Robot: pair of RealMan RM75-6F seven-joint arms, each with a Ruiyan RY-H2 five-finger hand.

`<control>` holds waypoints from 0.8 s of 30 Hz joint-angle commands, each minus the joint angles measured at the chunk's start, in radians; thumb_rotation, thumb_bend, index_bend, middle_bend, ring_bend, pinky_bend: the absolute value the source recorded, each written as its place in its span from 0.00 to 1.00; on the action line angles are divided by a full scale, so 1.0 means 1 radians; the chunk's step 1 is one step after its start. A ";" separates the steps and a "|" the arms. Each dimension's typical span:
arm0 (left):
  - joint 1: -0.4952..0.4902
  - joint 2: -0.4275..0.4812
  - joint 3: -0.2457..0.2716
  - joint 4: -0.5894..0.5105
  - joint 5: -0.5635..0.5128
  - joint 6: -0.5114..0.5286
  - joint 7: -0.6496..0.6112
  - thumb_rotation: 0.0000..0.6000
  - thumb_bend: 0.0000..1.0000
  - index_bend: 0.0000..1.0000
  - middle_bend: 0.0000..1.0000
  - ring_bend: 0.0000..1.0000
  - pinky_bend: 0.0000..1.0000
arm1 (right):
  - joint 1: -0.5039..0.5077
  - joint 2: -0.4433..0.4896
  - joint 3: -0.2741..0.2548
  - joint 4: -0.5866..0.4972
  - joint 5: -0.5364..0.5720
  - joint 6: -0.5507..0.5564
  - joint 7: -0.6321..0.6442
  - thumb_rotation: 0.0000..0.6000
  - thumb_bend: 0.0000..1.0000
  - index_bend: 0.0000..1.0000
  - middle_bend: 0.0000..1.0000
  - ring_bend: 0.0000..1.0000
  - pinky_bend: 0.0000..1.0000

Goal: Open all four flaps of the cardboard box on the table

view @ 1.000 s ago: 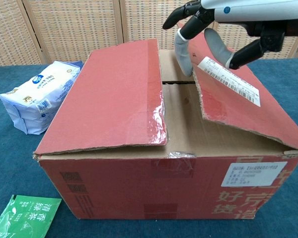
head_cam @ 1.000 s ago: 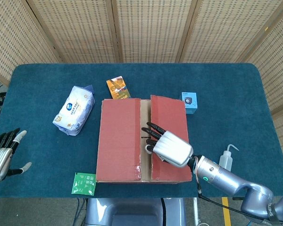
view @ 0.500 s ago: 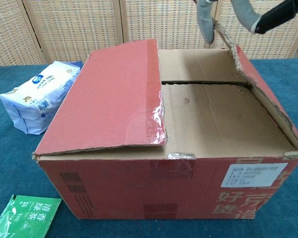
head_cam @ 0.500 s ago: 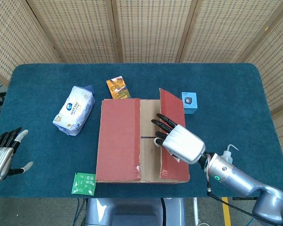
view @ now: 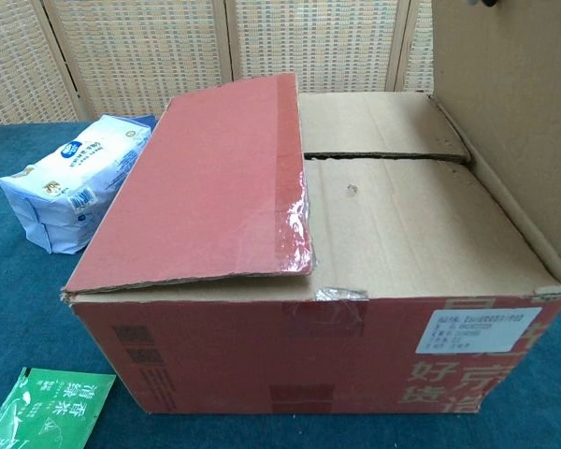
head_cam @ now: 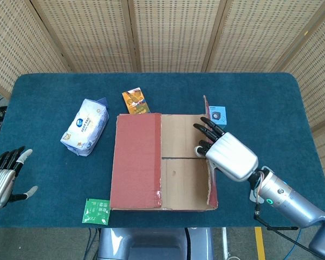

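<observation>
The red cardboard box (head_cam: 162,162) (view: 309,346) sits mid-table. Its left top flap (head_cam: 136,160) (view: 215,182) still lies down over the box. The right top flap (head_cam: 209,157) (view: 505,112) stands upright, and my right hand (head_cam: 225,151) pulls on its inner face with fingers curled, holding nothing. The two brown inner flaps (head_cam: 184,162) (view: 393,206) lie flat, a seam between them. My left hand (head_cam: 2,176) hovers open at the table's left edge, far from the box. The chest view shows neither hand.
A white and blue packet (head_cam: 85,126) (view: 70,178) lies left of the box. An orange packet (head_cam: 136,101) is behind it, a small blue box (head_cam: 218,117) behind the right flap, a green sachet (head_cam: 96,210) (view: 42,412) at the front left, a white squeeze bottle (head_cam: 258,184) near my right forearm.
My right hand has swung the right top flap from half-raised to upright, moving rightward with it. The brown inner flaps are now uncovered. The left hand has stayed still.
</observation>
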 commanded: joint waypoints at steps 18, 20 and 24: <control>0.000 0.003 0.006 -0.007 0.003 -0.002 0.009 0.88 0.25 0.05 0.00 0.00 0.00 | -0.096 0.125 -0.018 0.081 0.012 0.009 -0.003 1.00 1.00 0.48 0.48 0.10 0.00; 0.000 0.005 0.006 -0.008 0.005 -0.002 0.008 0.88 0.26 0.05 0.00 0.00 0.00 | -0.103 0.112 -0.027 0.094 0.016 -0.003 -0.011 1.00 1.00 0.48 0.47 0.10 0.00; -0.003 0.012 0.001 -0.011 0.013 0.005 0.007 0.88 0.26 0.05 0.00 0.00 0.00 | -0.115 0.083 -0.039 0.112 0.028 -0.011 -0.011 1.00 1.00 0.47 0.42 0.08 0.00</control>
